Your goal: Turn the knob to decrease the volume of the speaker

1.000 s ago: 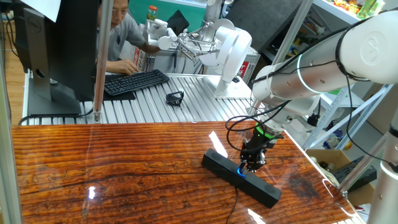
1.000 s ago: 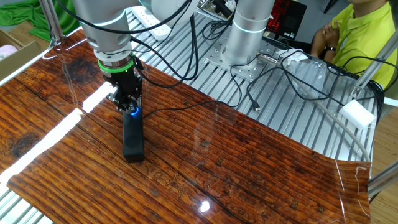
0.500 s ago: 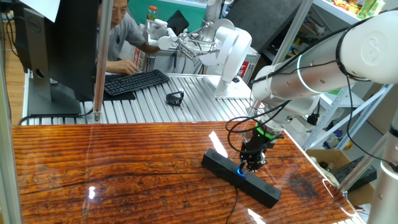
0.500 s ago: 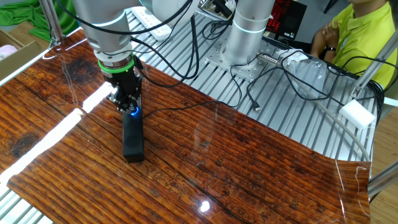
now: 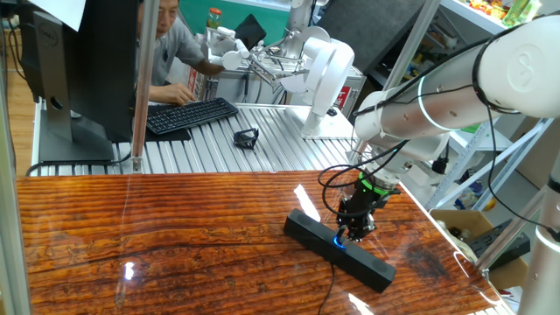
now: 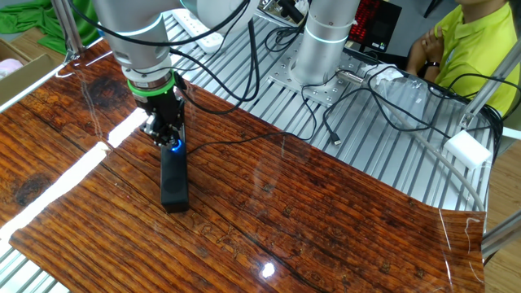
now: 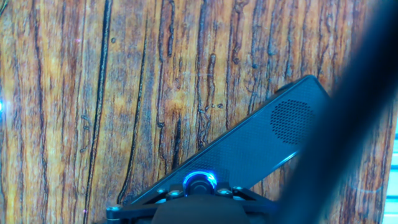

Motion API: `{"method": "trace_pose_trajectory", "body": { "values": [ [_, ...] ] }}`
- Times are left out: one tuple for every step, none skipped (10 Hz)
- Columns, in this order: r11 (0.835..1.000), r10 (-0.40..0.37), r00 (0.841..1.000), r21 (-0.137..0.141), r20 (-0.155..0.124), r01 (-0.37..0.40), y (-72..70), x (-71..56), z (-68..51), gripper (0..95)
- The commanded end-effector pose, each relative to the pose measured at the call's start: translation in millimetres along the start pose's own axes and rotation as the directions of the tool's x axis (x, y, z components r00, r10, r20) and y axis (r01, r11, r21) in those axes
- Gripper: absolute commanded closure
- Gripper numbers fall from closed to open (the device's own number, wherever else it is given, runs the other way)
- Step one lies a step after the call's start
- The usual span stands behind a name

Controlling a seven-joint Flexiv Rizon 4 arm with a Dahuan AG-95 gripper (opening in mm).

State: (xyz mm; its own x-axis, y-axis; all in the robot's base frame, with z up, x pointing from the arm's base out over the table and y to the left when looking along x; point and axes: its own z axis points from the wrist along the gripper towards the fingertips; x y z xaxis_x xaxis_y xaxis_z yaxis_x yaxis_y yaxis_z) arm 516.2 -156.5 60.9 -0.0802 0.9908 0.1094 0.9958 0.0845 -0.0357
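On the wooden table (image 5: 157,236) lies the speaker (image 5: 338,249), its blue-lit knob (image 7: 199,181) mid-top. Directly over it the gripper (image 6: 170,140) stands with fingertips at the knob; whether they pinch it, I cannot tell. The turning step seems in hand. Next comes a wrist rotation toward lower volume, keeping centred so the fingers don't slip.

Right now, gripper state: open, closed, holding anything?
Gripper: down on the knob of the speaker; the fingers are mostly closed around the knob.
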Motion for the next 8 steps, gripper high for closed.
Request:
{"method": "trace_pose_trajectory", "body": {
  "values": [
    [1.000, -0.029, 1.000, 0.001, 0.004, 0.029, 0.4, 0.4, 0.2, 95.0],
    [0.999, -0.046, 0.999, 0.001, 0.005, 0.046, 0.4, 0.4, 0.2, 95.0],
    [0.998, -0.064, 0.998, 0.001, 0.009, 0.064, 0.4, 0.4, 0.3, 95.0],
    [0.997, -0.079, 0.997, 0.001, 0.010, 0.079, 0.4, 0.4, 0.4, 95.0],
    [0.996, -0.089, 0.996, 0.001, 0.010, 0.089, 0.4, 0.4, 0.5, 95.0],
    [0.994, -0.105, 0.994, 0.002, 0.009, 0.105, 0.4, 0.4, 0.5, 95.0],
    [0.993, -0.116, 0.993, 0.001, 0.009, 0.116, 0.4, 0.4, 0.5, 95.0],
    [0.991, -0.134, 0.991, 0.001, 0.009, 0.134, 0.4, 0.4, 0.4, 95.0]
  ]
}}
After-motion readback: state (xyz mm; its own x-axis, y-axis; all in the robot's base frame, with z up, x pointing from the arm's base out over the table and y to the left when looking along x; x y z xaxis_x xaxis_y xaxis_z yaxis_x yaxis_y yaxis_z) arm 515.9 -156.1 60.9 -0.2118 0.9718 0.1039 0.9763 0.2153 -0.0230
